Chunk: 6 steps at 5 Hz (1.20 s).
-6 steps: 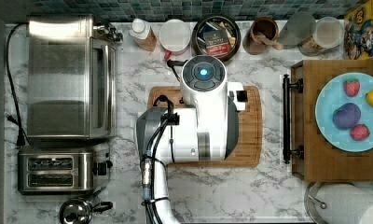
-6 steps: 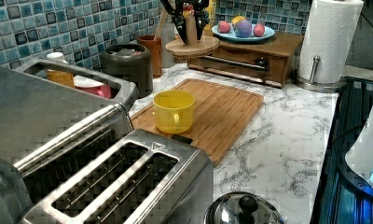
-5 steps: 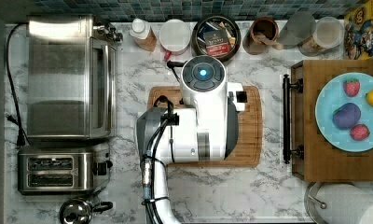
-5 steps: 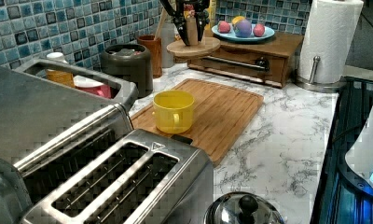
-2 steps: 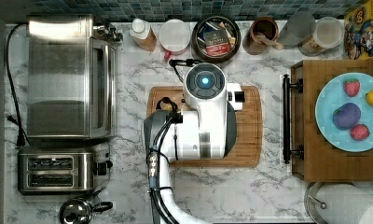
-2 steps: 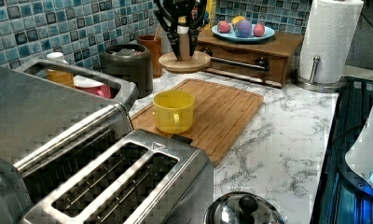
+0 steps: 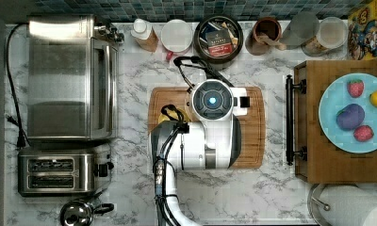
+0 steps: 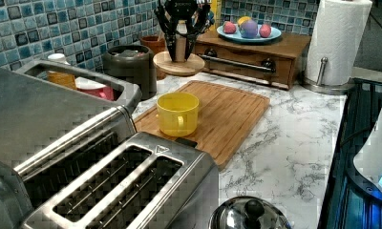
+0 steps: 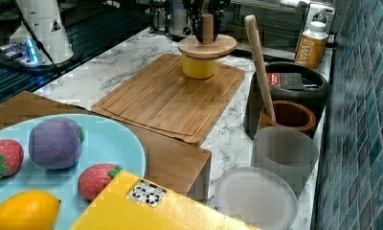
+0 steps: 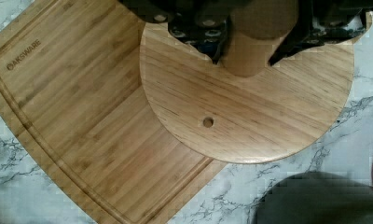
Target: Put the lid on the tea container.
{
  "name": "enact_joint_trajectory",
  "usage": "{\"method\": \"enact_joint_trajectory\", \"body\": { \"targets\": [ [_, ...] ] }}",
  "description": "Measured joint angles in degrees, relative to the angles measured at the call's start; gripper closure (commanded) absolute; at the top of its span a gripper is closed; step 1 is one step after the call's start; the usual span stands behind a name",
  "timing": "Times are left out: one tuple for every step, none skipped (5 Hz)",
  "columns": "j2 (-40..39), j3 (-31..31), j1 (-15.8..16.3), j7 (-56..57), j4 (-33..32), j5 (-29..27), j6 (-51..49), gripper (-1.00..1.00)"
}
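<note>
While level, lid (image 8: 178, 64) knob upward

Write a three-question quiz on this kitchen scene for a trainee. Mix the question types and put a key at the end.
1. True or false: the lid already sits on the tea container.
2. What does the hand grip? A) the lid's rim B) the lid's upright knob C) the yellow mug's handle
3. Fill in: in the left view, the yellow mug stands on the wooden ____.

Key:
1. False; the lid is held in the air, with the tea container open and packets showing inside.
2. B
3. Cutting board
</note>
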<state>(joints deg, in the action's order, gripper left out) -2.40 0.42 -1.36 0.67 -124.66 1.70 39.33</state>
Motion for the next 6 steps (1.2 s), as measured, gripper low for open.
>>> {"method": "enact_joint_trajectory", "body": {
  "targets": [
    [0.4,-0.1,-0.2,0.0,-0.3,-0.1,2.5,1.00],
    [0.3,-0.3,-0.2,-0.7,-0.2,-0.1,5.0,1.00],
    [-0.3,-0.2,-0.6,-2.2,0.3,-0.1,5.3,1.00],
    [-2.0,-0.2,-0.7,-2.4,2.2,0.8,5.1,1.00],
    [-4.4,-0.2,-0.7,-2.4,6.3,0.9,3.8,1.00],
    [-6.9,-0.3,-0.8,-2.4,12.1,0.9,1.0,1.00]
  ]
}}
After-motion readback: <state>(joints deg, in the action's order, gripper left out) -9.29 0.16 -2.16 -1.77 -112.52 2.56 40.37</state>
